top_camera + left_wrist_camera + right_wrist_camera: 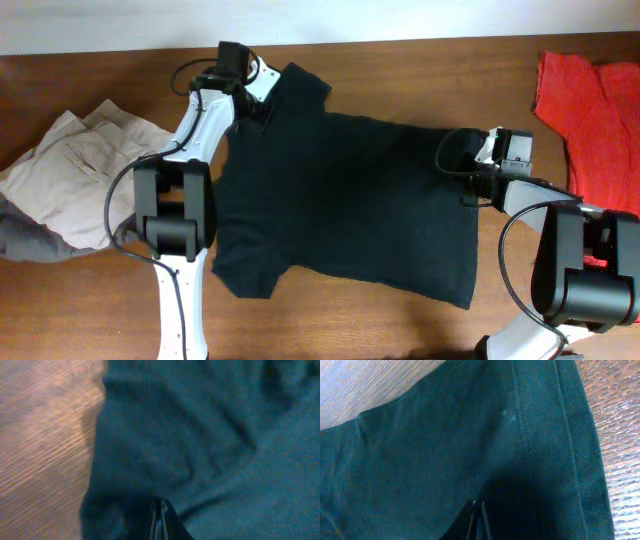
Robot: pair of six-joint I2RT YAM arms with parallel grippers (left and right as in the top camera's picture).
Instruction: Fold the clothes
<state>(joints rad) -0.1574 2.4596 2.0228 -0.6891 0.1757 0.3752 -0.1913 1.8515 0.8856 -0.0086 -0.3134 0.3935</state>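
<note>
Overhead view: the black T-shirt [350, 200] lies spread flat at the middle of the table [400, 60], sleeves toward the left arm [195, 125] and hem toward the right arm [545, 195]. Beige trousers [70, 170] are heaped beside the left arm, and a red garment [590, 100] lies well apart at the table's other end. The left jaws sit at the far sleeve and the right jaws at the far hem corner, so both hold the same long edge. Left wrist view: the left jaws are pressed together, with only a hairline between the tips, pinching a small ridge of dark cloth just inside the shirt's edge; bare table shows beside it. Right wrist view: the right jaws are likewise drawn almost fully together on the fabric, just inside the stitched hem band [545, 435]. How much cloth lies between the tips, and whether one layer or two, cannot be told. The step in hand appears to be pulling the shirt straight and flat, not yet the first lengthwise fold. To do that fold well, both arms would need to rise together by the same amount, keep the held edge lightly taut between them, carry it toward the near edge without dragging the body of the shirt, and lay it down parallel. Uneven lifting would probably skew the fold or wrinkle the sleeve.
</note>
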